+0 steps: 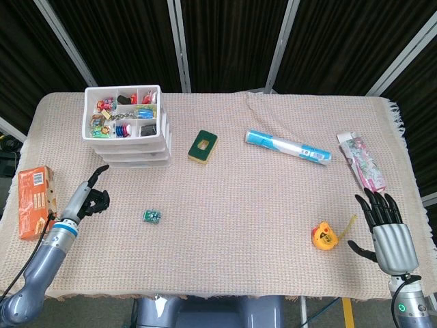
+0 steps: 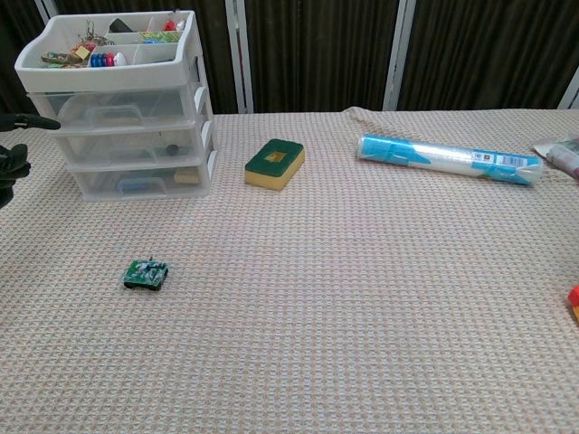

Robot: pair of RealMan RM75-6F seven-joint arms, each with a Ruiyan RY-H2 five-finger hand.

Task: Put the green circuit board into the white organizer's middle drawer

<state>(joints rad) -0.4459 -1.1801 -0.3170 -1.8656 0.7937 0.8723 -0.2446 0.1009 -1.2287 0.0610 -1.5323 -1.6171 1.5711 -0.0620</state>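
Right fingers spread, left curled with index out, both hands empty, over waffle-weave cloth [image 1: 239, 225]; flat green circuit board [image 1: 152, 216] untouched.

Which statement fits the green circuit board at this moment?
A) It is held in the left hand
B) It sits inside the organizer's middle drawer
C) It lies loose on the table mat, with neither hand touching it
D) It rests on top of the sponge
C: the green circuit board lies on the mat, apart from the left hand and far from the right hand.

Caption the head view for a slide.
Left hand nears the white organizer; green circuit board lies on the table, drawers closed.
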